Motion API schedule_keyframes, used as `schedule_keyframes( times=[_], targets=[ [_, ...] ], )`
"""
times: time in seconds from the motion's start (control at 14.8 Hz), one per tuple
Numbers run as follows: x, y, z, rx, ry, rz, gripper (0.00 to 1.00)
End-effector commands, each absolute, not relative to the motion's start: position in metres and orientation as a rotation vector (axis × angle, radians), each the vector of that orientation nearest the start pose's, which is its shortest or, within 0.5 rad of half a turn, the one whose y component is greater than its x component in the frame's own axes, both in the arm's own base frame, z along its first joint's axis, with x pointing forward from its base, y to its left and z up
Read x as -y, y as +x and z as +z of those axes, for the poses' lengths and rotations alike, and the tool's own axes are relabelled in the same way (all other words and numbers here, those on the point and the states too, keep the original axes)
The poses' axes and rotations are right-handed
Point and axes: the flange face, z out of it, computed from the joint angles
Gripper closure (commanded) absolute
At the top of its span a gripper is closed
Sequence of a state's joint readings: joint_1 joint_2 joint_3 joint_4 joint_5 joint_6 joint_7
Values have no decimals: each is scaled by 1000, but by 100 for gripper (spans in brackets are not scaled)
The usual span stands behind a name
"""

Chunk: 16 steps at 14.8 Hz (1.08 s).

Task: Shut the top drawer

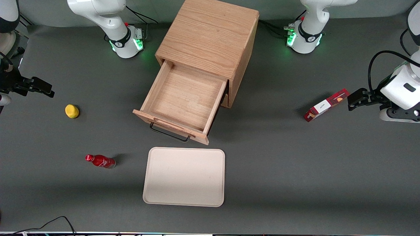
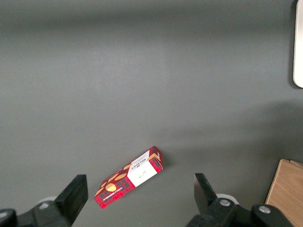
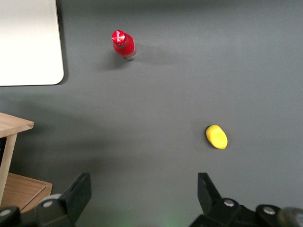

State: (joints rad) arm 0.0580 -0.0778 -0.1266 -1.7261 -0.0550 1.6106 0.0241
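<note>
From the front, the wooden cabinet [image 1: 210, 42] stands at the middle of the tabletop's [image 1: 295, 170] robot-side edge, and its top drawer [image 1: 182, 101] is pulled well out toward the camera, the shallow box bare inside, the black wire handle [image 1: 169, 133] hanging under the raised front lip. Just in front of the drawer lies a cream tray [image 1: 184, 177], flat, apart from the drawer front. Toward the working arm's end of the table a yellow lemon-like object [image 1: 72, 111] sits alone, and nearer the camera than it stands a small red bottle [image 1: 100, 161]. The right arm's gripper [image 1: 41, 88] hovers at that end's edge, well apart from the drawer, holding nothing. Toward the parked arm's end lies a red and white carton [image 1: 325, 105]. From the left wrist, the carton [image 2: 129, 177] lies flat on the grey surface, with a corner of the cabinet [image 2: 286, 194] and a sliver of the tray [image 2: 298, 45] at the edges. From the right wrist, the gripper [image 3: 144, 198] shows its two fingers [image 3: 78, 194] spread wide with bare table between them; the lemon-like object [image 3: 217, 136], the bottle [image 3: 123, 44], the tray [image 3: 28, 42] and a corner of the drawer [image 3: 14, 127] are all in sight.
</note>
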Motion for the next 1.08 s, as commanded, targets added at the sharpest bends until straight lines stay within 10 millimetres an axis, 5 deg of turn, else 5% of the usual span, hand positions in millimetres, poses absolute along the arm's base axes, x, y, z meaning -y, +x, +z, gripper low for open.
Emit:
schedule_keyframes(
  times=[0.0, 0.41, 0.68, 1.02],
  targets=[
    [44, 532, 602, -178, -3176, 50, 0],
    [40, 535, 608, -172, -3170, 31, 0],
    [31, 525, 642, -119, -3167, -64, 0],
    [25, 526, 651, -91, -3172, 11, 0]
  ],
)
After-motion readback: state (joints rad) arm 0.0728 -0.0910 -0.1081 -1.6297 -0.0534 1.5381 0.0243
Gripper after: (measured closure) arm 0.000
